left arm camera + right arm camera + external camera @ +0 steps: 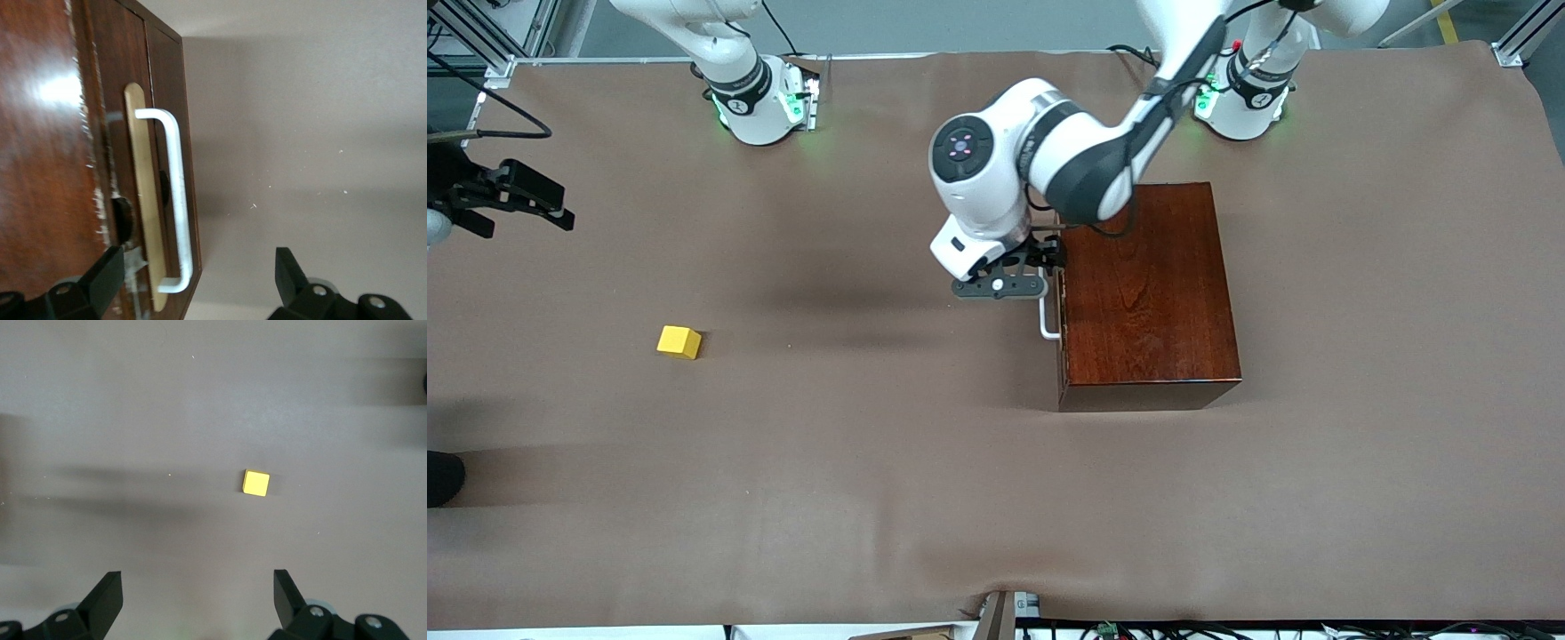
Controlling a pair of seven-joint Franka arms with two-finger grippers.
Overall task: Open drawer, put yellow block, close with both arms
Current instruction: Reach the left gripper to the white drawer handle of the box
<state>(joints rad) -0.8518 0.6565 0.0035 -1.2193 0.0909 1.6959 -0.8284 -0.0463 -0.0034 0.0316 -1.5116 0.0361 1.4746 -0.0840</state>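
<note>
— While the drawer is shut in the box, which step is it?
— Opening. The left gripper, open, is still above the handle; it must come down, close and pull.
— And the yellow block?
— On the table, under the open, waiting right gripper.

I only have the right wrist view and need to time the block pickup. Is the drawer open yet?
Observer: No. The drawer with the dark reddish-brown front sits shut in the glossy dark-red wooden box.
Operator: Where's the left claw?
Observer: The left claw is open, with its fingers still above the white U-shaped bar handle.
Operator: Is the block near the box?
Observer: No. The small yellow cube lies well apart, toward the right arm's end of the table.
</note>
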